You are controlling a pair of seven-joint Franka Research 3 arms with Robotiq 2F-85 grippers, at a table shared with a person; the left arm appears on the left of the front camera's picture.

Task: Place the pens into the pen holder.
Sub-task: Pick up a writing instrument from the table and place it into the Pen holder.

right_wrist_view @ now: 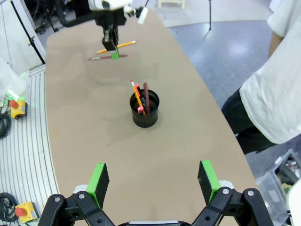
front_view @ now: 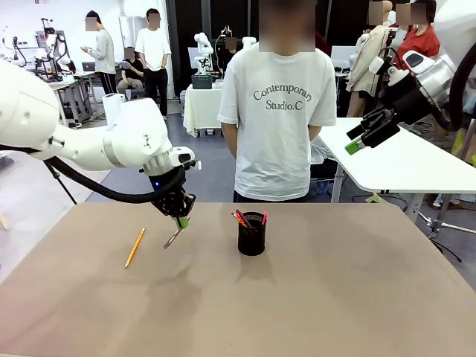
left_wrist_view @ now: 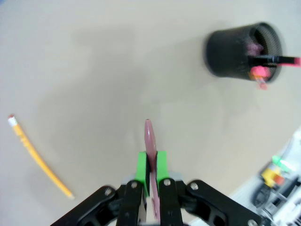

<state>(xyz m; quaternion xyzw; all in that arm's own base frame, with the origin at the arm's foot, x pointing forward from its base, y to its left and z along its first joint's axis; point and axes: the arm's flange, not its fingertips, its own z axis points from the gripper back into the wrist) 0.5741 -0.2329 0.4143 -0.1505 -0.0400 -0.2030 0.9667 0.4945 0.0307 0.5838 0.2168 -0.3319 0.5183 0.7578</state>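
Lying flat on the brown table, a yellow-orange pencil is seen at the far left, apart from the other things. Just to the right of it, the left gripper is pointed down and is clamped on a dark red-brown pen. In the left wrist view this pen is pinched between the two green pads and sticks out beyond them. The pen is held tilted, with its lower end well above the table. Near the middle of the table the black mesh pen holder is stood upright, well apart from the held pen. Several pens are already placed inside it, among them a yellow one, a dark one and pink ones. A person in a white T-shirt is seen behind the far edge. At the far right the right gripper is raised high above the table, and in its own wrist view its fingers are spread wide apart.
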